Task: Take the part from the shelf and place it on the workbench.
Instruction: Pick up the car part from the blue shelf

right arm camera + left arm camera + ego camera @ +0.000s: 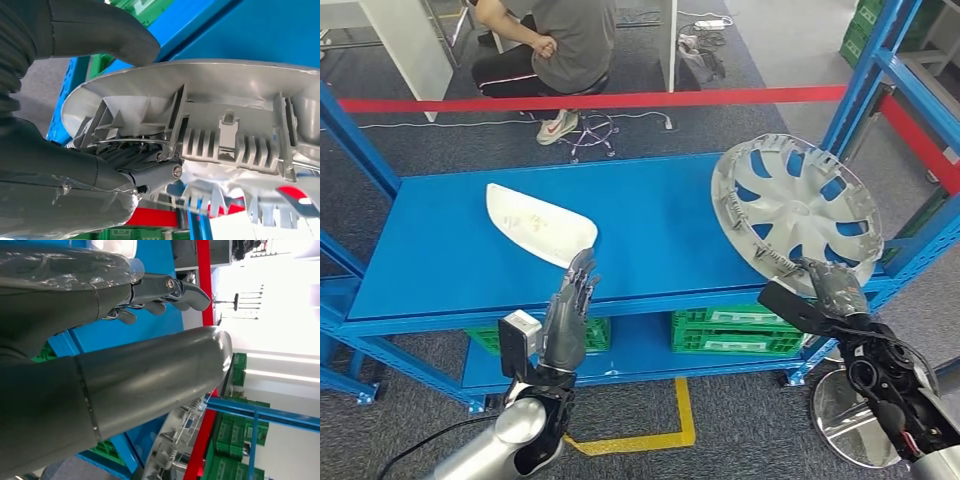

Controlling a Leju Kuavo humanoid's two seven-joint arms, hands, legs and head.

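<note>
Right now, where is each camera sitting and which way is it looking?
Head view: high on the robot, looking forward and down at the blue shelf; shows the left hand open near the white part, and the right hand at the hubcap rim.
Left wrist view: behind the left hand, facing the shelf.
Right wrist view: behind the right hand, close on the hubcap's rim, held between thumb and fingers.
Shared: all three show the hubcap.
</note>
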